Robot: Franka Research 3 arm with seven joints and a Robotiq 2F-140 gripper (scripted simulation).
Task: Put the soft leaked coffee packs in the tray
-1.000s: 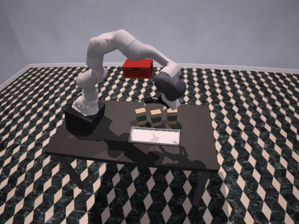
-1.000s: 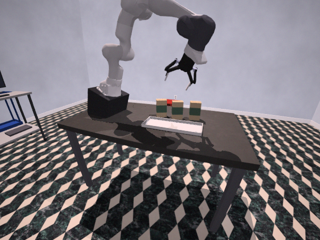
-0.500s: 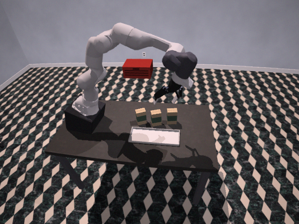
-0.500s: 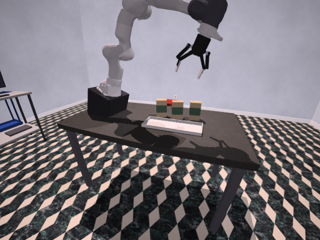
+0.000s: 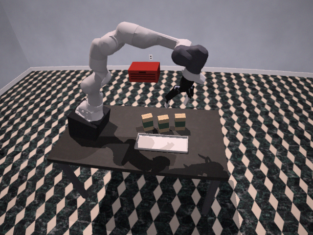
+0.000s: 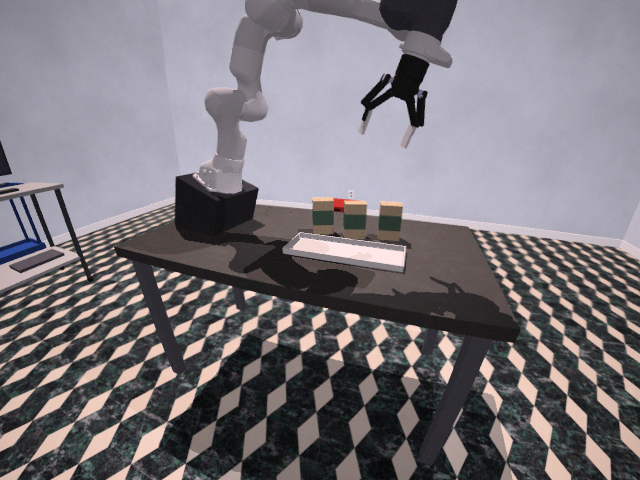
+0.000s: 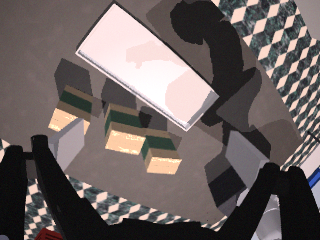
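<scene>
Lengthwise, white tray (image 5: 167, 151) (image 6: 345, 261) (image 7: 132, 91) runs alongside row of upright coffee packs (image 5: 163, 124) (image 6: 354, 220) (image 7: 124, 129); tool (image 5: 176, 105) (image 6: 385, 136) (image 7: 156, 138) spread wide, gripping nothing.

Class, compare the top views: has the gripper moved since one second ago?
Yes: the gripper has shifted rightward in the top view, judged against the tray.
</scene>
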